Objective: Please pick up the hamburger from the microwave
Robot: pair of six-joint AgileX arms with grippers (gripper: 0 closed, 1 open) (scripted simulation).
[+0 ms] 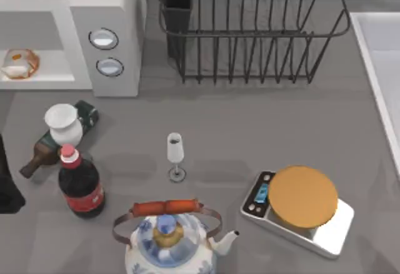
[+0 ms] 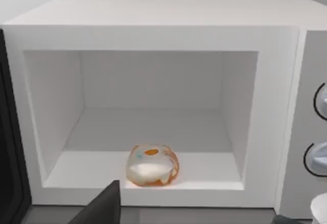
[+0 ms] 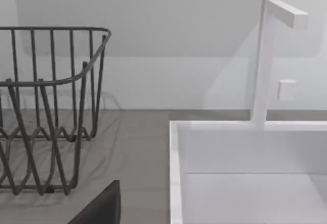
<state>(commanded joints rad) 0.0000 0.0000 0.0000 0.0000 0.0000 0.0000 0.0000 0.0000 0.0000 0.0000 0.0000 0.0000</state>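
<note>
The white microwave (image 1: 112, 11) stands at the table's back left, its cavity open to the front. The hamburger (image 1: 19, 63), a small glossy orange-brown bun with a pale middle, lies on the cavity floor near the front lip. In the left wrist view the microwave (image 2: 153, 35) faces the camera head-on and the hamburger (image 2: 152, 165) sits near the cavity's centre. A dark part of my left gripper (image 2: 102, 206) shows low in front of the opening, short of the bun. A dark part of my right gripper (image 3: 102, 206) hangs near the rack and sink.
A black wire dish rack (image 1: 250, 30) stands beside the microwave, and a white sink (image 1: 381, 67) at the right. In front are a cola bottle (image 1: 81, 186), a white vase (image 1: 62, 124), a lying dark bottle (image 1: 37, 152), a glass (image 1: 175, 155), a teapot (image 1: 169, 239) and a scale (image 1: 300, 208).
</note>
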